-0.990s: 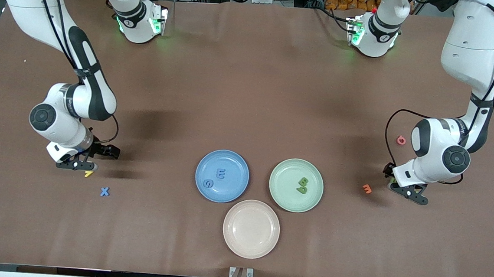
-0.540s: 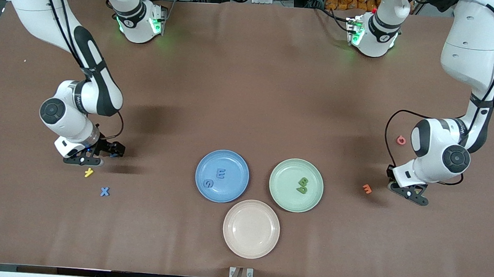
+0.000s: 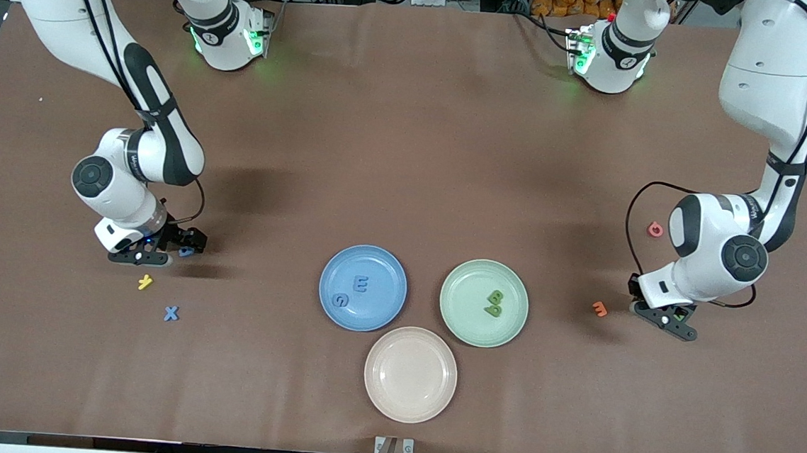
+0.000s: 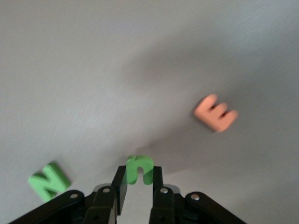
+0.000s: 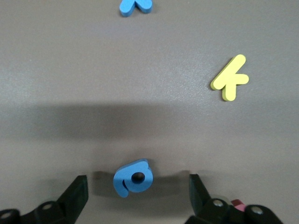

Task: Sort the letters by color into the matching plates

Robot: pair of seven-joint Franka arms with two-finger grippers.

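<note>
My right gripper [image 3: 173, 253] is open and low at the table, with a blue letter [image 3: 186, 251] lying between its fingers; the right wrist view shows that letter [image 5: 133, 178] on the cloth. A blue X [image 3: 171, 313] lies nearer the front camera. My left gripper [image 3: 677, 324] is shut on a green letter n [image 4: 139, 167], low over the table at the left arm's end. Another green letter N [image 4: 48, 181] lies beside it. The blue plate [image 3: 380, 260] holds two blue letters [image 3: 361, 284]. The mint green plate [image 3: 471, 281] holds two green letters [image 3: 495, 302].
A yellow letter [image 3: 145, 282] lies just beside the right gripper, nearer the front camera. An orange letter [image 3: 600, 309] lies beside the left gripper and a pink letter [image 3: 655, 229] farther off. A cream-pink plate [image 3: 408, 397] sits nearest the front camera, empty.
My right gripper has moved away from the yellow letter, toward the blue letter that now lies between its fingers. My left gripper has shifted only slightly.
</note>
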